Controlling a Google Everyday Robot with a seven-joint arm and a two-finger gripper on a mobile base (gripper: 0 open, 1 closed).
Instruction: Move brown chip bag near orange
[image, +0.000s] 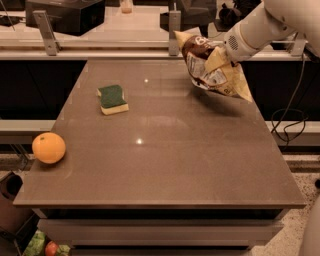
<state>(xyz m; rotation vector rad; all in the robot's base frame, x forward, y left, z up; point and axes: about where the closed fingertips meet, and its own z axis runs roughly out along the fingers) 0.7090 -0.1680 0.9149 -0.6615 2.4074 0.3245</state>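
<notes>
The brown chip bag (210, 67) hangs tilted in the air above the table's far right part, dark brown at the top, silvery and tan-yellow below. My gripper (223, 54) is shut on the bag at its upper right side and holds it off the surface. The white arm reaches in from the upper right. The orange (48, 147) sits on the table near the front left edge, far from the bag.
A green-and-yellow sponge (112, 98) lies on the brown table (165, 165) at the left middle. A rail with metal posts (173, 25) runs behind the table. A cable (295, 120) hangs at the right. A reddish fruit among green things (50, 247) lies on the floor.
</notes>
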